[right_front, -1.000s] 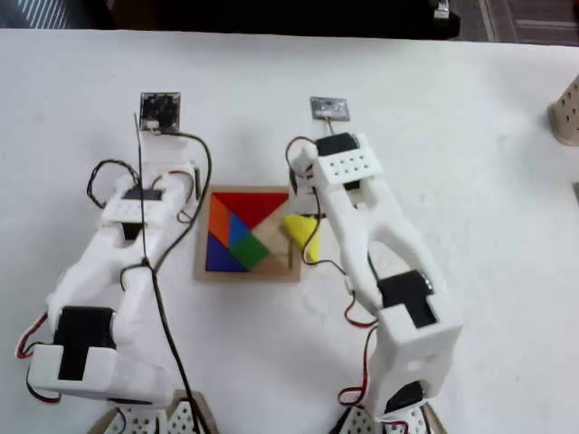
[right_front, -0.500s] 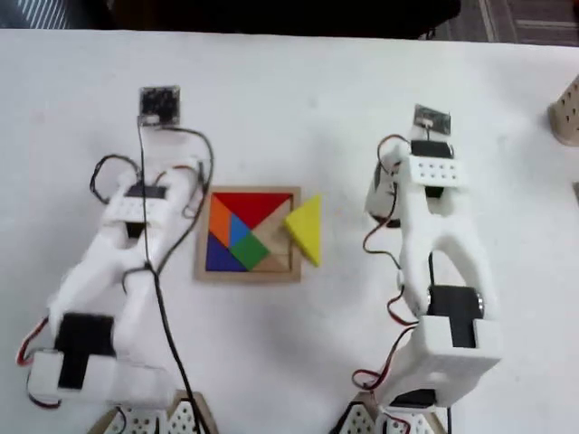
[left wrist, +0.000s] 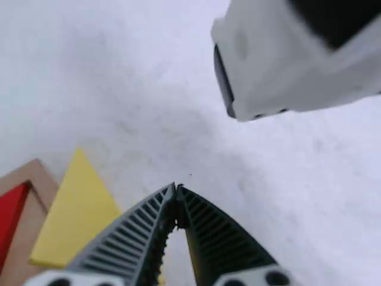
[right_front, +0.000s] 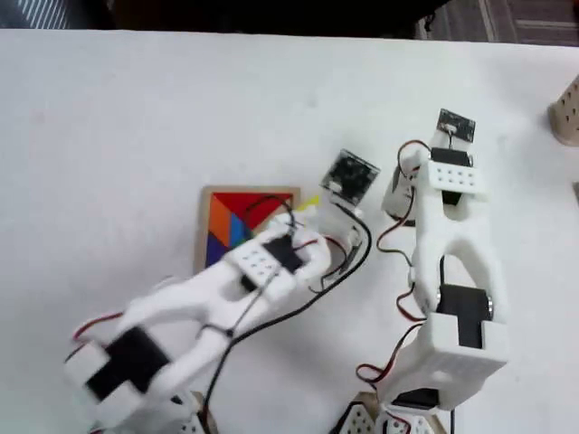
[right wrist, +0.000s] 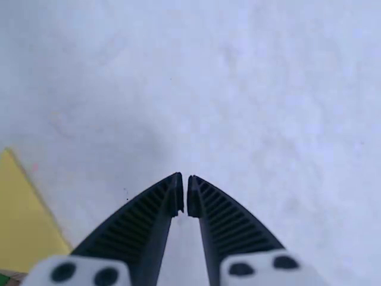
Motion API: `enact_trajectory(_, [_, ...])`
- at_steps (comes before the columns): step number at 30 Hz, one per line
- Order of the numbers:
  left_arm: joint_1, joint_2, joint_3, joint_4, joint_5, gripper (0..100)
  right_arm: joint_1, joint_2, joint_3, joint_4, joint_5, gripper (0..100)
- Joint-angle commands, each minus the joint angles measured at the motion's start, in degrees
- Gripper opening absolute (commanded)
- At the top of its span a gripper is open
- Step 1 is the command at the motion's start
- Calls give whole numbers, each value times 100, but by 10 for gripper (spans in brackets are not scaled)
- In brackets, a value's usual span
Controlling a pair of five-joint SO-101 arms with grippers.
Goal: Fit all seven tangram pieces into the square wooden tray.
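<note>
The square wooden tray (right_front: pixel 246 193) lies mid-table with red (right_front: pixel 242 204), orange (right_front: pixel 217 217) and blue (right_front: pixel 220 242) pieces showing in it. My left arm lies across its right half and hides the rest. The yellow triangle (left wrist: pixel 76 215) rests against the tray's right rim (left wrist: pixel 27 193), and a sliver of this yellow triangle (right_front: pixel 308 202) shows past the arm. My left gripper (left wrist: pixel 177 192) is shut and empty over bare table, just right of the triangle. My left gripper (right_front: pixel 349 183) sits close to the right arm. My right gripper (right wrist: pixel 184 180) is shut and empty farther right, as the right gripper (right_front: pixel 451 134).
The right arm's white body (left wrist: pixel 297 59) hangs close in front of my left gripper. A beige perforated block (right_front: pixel 565 113) stands at the table's right edge. Black cables (right_front: pixel 353 258) trail beside the left arm. Open white table stretches to the left and far side.
The right arm pulled away to the right, leaving the yellow triangle at the tray's right rim. The left arm swung right across the tray to beyond the triangle.
</note>
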Motion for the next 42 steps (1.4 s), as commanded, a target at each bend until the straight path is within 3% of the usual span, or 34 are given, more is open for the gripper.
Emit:
enact_trajectory(1, [92,875,-818,-185,62,21,31,-268,-44,-57,79,19])
enact_trajectory(16, [-602,1798,-1495,-114,62,22,22,-268,-26,-22,79,20])
enact_trajectory(20, [-637,1684,-1486,308,62,22,22,-259,-18,-22,79,20])
enact_trajectory(31, [-1657,1473,-1468,1160,62,22,13,-259,62,-57,88,20])
enact_trajectory(42, [-1771,1464,-1468,1644,62,22,13,-259,62,-57,220,21])
